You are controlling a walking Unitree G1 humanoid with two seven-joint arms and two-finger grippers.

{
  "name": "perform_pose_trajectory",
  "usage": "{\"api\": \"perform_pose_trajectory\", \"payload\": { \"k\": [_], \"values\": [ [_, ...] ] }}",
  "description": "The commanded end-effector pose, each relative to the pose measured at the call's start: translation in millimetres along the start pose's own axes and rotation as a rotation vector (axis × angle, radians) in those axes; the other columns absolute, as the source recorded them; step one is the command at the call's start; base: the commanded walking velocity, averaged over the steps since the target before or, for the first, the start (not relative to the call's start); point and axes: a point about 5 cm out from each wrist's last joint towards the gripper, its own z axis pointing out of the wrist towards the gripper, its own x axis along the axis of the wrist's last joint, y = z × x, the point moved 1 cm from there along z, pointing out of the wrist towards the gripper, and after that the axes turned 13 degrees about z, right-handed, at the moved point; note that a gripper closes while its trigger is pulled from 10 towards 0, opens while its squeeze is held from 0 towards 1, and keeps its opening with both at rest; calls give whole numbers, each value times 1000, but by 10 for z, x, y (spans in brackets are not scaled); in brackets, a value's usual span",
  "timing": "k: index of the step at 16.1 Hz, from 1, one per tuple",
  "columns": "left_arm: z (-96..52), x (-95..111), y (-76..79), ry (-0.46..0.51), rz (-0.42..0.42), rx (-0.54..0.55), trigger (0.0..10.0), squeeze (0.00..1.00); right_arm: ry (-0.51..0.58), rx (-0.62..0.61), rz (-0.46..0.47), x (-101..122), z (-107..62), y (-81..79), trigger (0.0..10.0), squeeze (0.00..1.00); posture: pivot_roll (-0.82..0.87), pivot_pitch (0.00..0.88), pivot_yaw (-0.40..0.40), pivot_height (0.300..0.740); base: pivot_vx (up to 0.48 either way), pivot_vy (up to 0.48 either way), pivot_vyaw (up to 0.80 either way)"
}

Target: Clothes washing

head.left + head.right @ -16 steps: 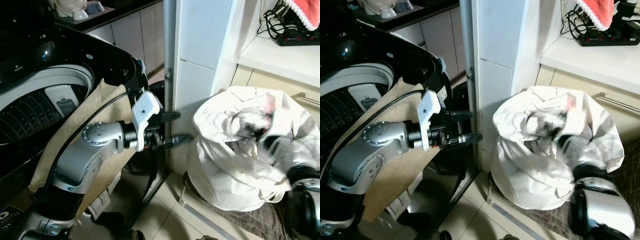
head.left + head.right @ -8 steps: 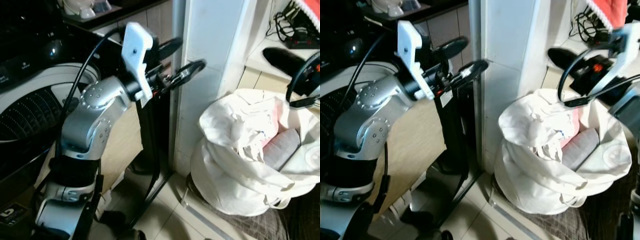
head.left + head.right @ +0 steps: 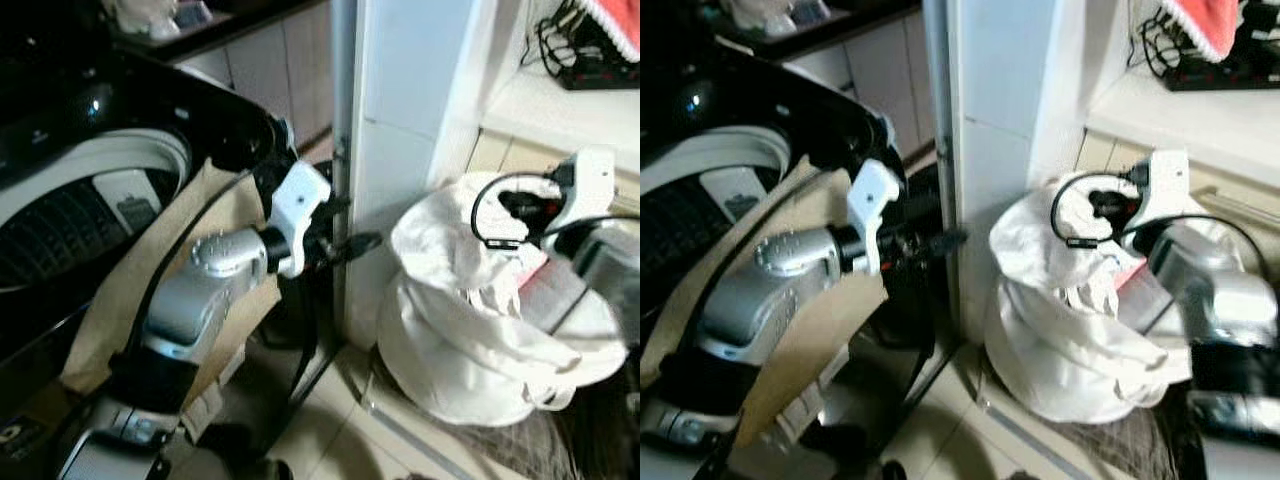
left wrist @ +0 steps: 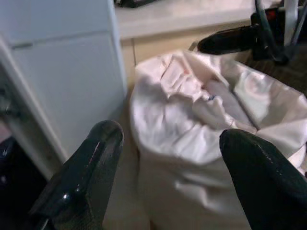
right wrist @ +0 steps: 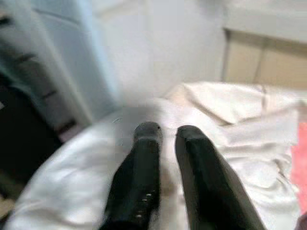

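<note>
A white laundry bag [image 3: 470, 330] stuffed with pale clothes [image 4: 206, 103], with a bit of pink cloth [image 3: 1130, 275] showing near its far side, stands on a brown cloth-covered stand just beside a white wall corner [image 3: 400, 120], under a white shelf [image 3: 560, 105]. The right gripper [image 5: 168, 136] hangs just over the bag's open top, its two black fingers [image 5: 144, 163] nearly together with a narrow gap and nothing between the jaws. The left gripper [image 4: 170, 139] is held out at the wall corner, pointing toward the bag, well apart from the cloth, its jaws spread wide and empty. The left arm [image 3: 215, 285] reaches across in front of a top-loading washing machine [image 3: 90, 180] with a black body and a white inner rim, which stands to the left of the wall corner. A tan cloth [image 3: 110, 310] hangs over the machine's front edge, behind the arm. On the shelf above lie a black power strip with tangled cables [image 3: 585, 60] and a red cloth with a white fringe [image 3: 1205, 20].
</note>
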Motion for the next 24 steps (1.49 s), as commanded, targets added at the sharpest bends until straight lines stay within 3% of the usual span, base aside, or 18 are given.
{"api": "perform_pose_trajectory", "payload": {
  "k": [1,3,5,9,12,14,15,17,19,20,21,22,24],
  "values": [
    [-31,-19,-12,-16,13,14,10000,0,6,-30,-12,-23,65,34,10000,1000,-142,51,100,740,0,0,0],
    [-82,-20,-18,-26,29,20,10000,0,-10,-110,27,-109,186,157,10000,1000,-121,74,95,740,0,0,0],
    [-167,95,38,34,40,-45,10000,0,-20,-210,51,-152,264,295,10000,1000,-105,99,91,740,0,0,0],
    [-249,224,181,89,55,-148,10000,0,-39,-368,101,-203,244,471,10000,1000,-83,109,80,740,0,0,0],
    [-280,230,248,79,66,-196,10000,0,-88,-378,135,-323,271,450,10000,1000,-80,100,79,740,0,0,0],
    [-298,248,288,72,64,-252,10000,0,-203,-374,235,-597,269,418,10000,1000,-82,98,84,740,0,0,0],
    [-295,250,309,70,79,-276,10000,0,-213,-356,312,-697,262,404,10000,0,-82,98,84,740,0,0,0],
    [-291,255,342,70,73,-304,10000,0,-240,-324,372,-794,260,369,10000,0,-78,107,95,740,0,0,0],
    [-295,248,379,59,72,-329,10000,0,-268,-310,346,-878,248,364,10000,0,-75,108,93,740,0,0,0],
    [-295,243,372,54,70,-321,10000,0,-248,-316,354,-869,247,376,5686,0,-73,111,91,740,0,0,0],
    [-294,241,364,53,72,-318,10000,0,-233,-326,364,-857,244,391,2118,0,-72,111,90,740,0,0,0],
    [-295,246,356,56,68,-314,10000,0,-233,-321,371,-855,244,390,0,0,-73,110,90,740,0,0,0],
    [-288,249,346,55,70,-311,10000,0,-233,-312,369,-842,244,390,0,0,-74,108,88,740,0,0,0]
  ]
}}
